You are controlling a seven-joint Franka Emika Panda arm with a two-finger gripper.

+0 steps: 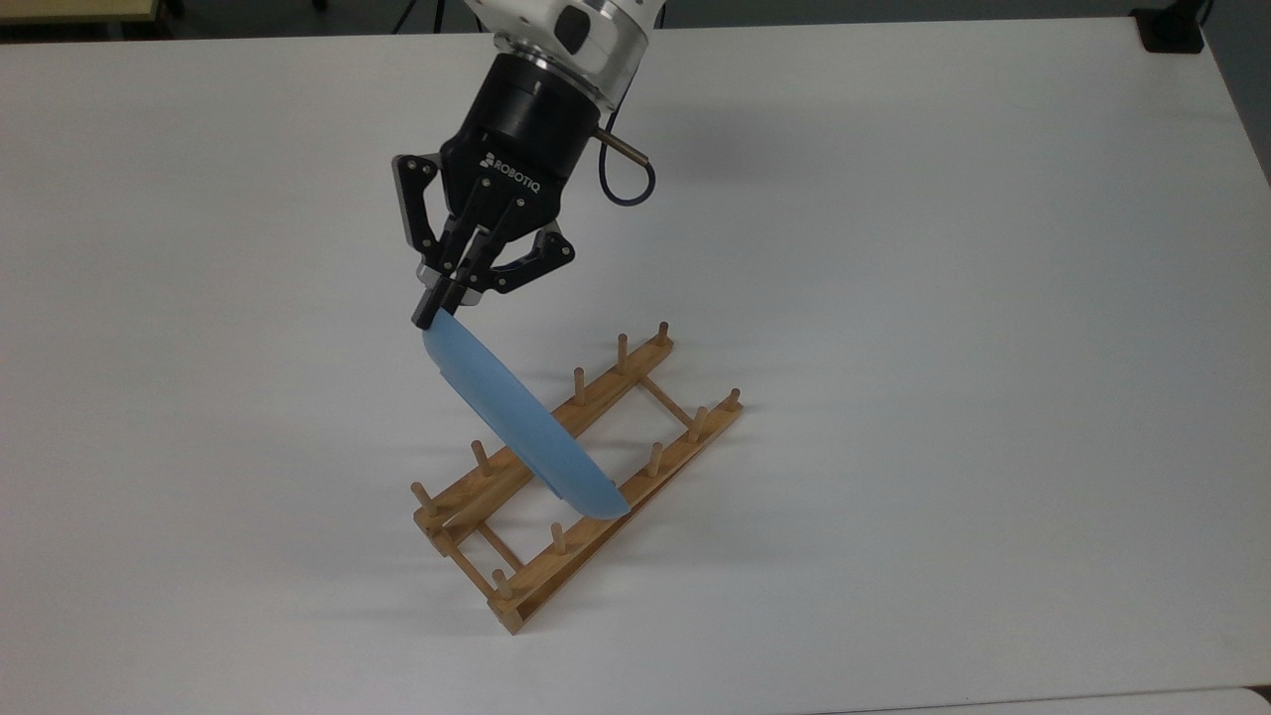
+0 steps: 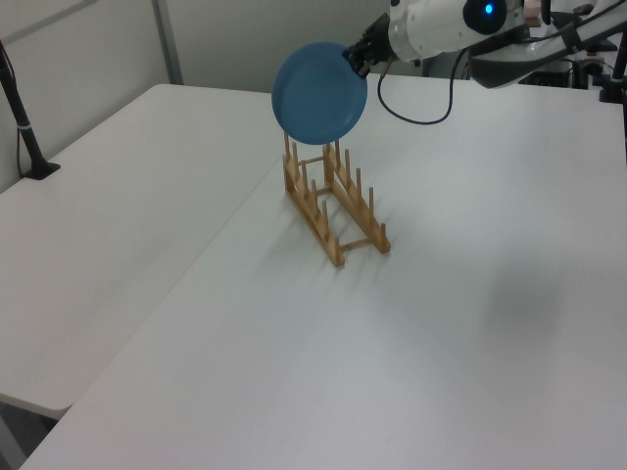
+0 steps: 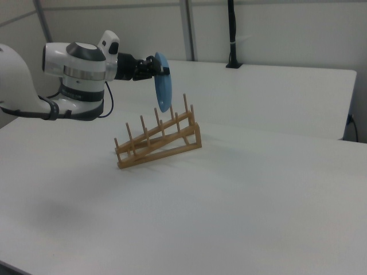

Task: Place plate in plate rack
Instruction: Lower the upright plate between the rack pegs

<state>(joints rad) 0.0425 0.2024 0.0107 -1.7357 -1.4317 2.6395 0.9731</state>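
Round, shallow, glossy light-blue plate (image 1: 521,427) is hanging on edge in the air above the light-brown wooden plate rack (image 1: 579,475), held by its upper rim. In the top view it is showing as a thin slanted sliver, its lower edge lying over the lower-right rail near the rack's middle. The left view is giving its full round face (image 2: 319,92), with the tops of the far pegs showing just under its lower rim. The right view is showing it nearly edge-on (image 3: 163,82), upright, its lower edge level with the tips of the tallest pegs; whether it is touching any peg cannot be told.

Black two-finger gripper (image 1: 437,310) is pinching the plate's upper rim, fingers drawn close on either side of it. In the right view the gripper (image 3: 159,67) is reaching in sideways from the right view's left, behind it the white arm (image 3: 77,69). In the left view the gripper (image 2: 351,59) is sitting at the plate's upper right edge.

The rack is sitting on a white table (image 1: 943,298), running diagonally in the top view. The right view is showing its rails sloping, higher at the right view's right end. A black cable (image 1: 626,179) is looping beside the wrist.
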